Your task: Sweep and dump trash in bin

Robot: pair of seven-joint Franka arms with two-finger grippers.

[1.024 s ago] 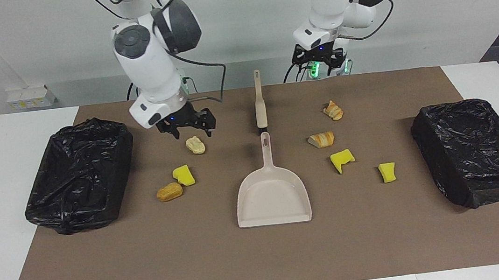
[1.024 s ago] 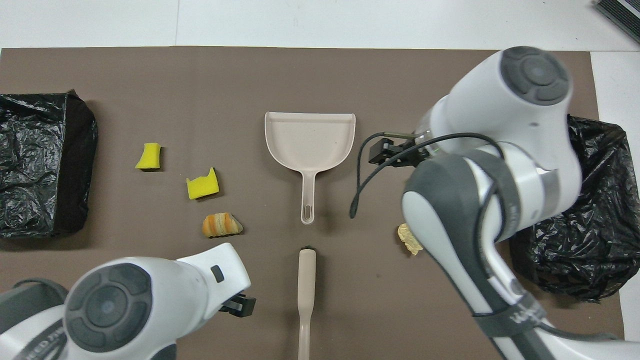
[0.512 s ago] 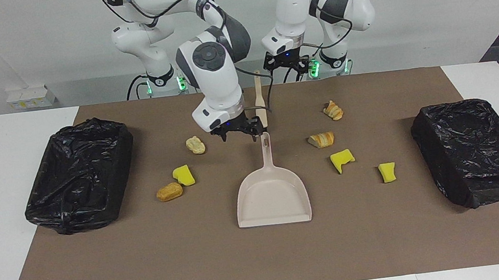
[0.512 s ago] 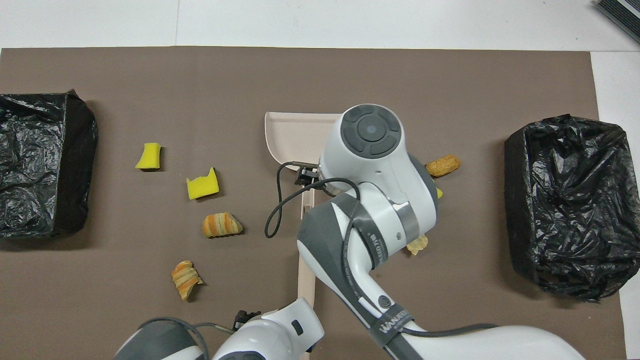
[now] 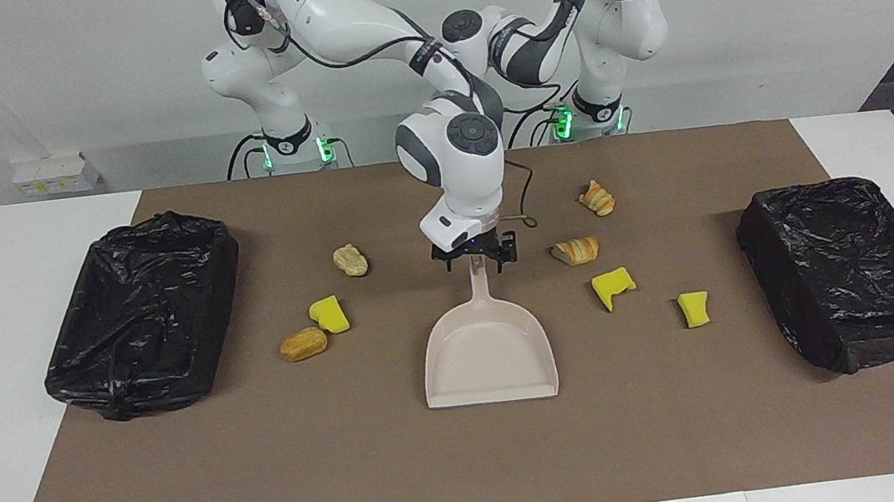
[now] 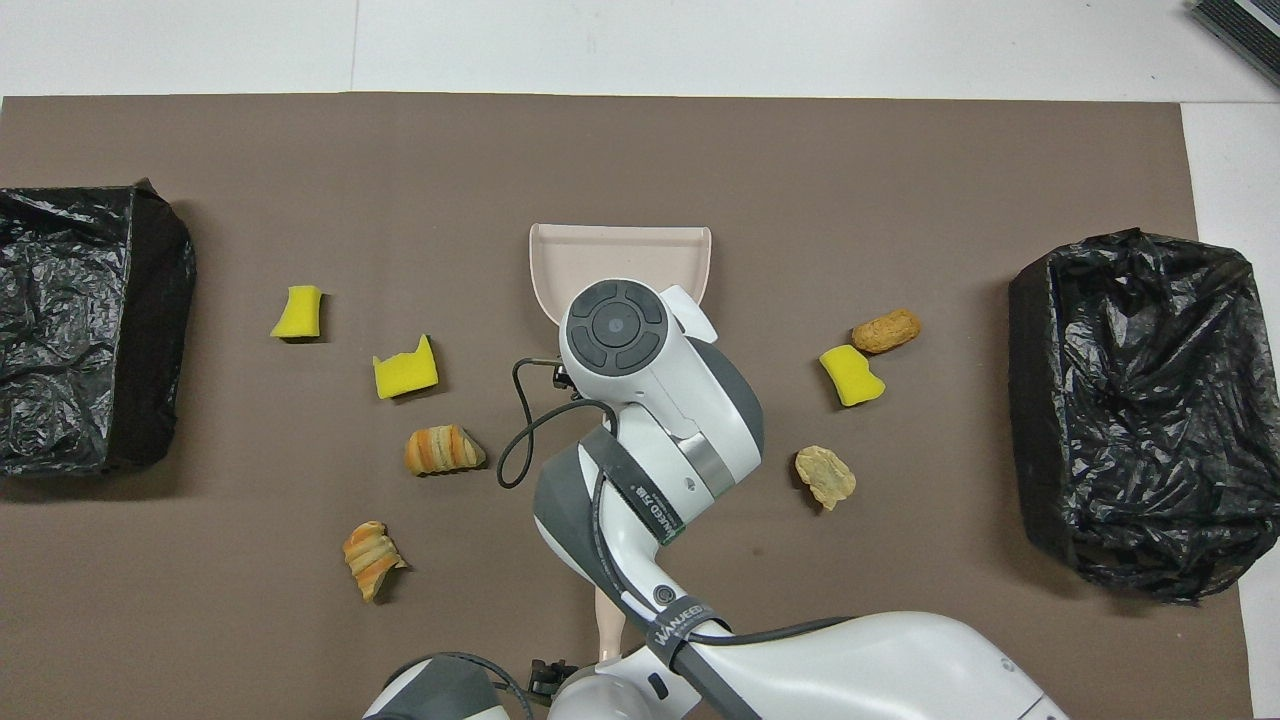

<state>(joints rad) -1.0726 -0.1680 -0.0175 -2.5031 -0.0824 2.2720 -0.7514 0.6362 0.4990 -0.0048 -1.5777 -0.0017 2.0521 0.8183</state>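
Observation:
Several trash scraps lie on the brown mat on both sides of the beige dustpan: yellow sponge chunks and tan pastry lumps. My right gripper is low over the dustpan handle, open, with a finger on each side. My left gripper is by the end of the beige brush handle nearest the robots, mostly hidden. Black bag-lined bins stand at the right arm's end and the left arm's end.
The right arm's wrist covers the dustpan handle and much of the brush from above. The brown mat is bare between the dustpan's mouth and the table's edge farthest from the robots.
My right gripper swung from above the pale lump to the centre and dropped onto the dustpan handle. My left arm came in toward the brush handle. Nothing on the mat has moved.

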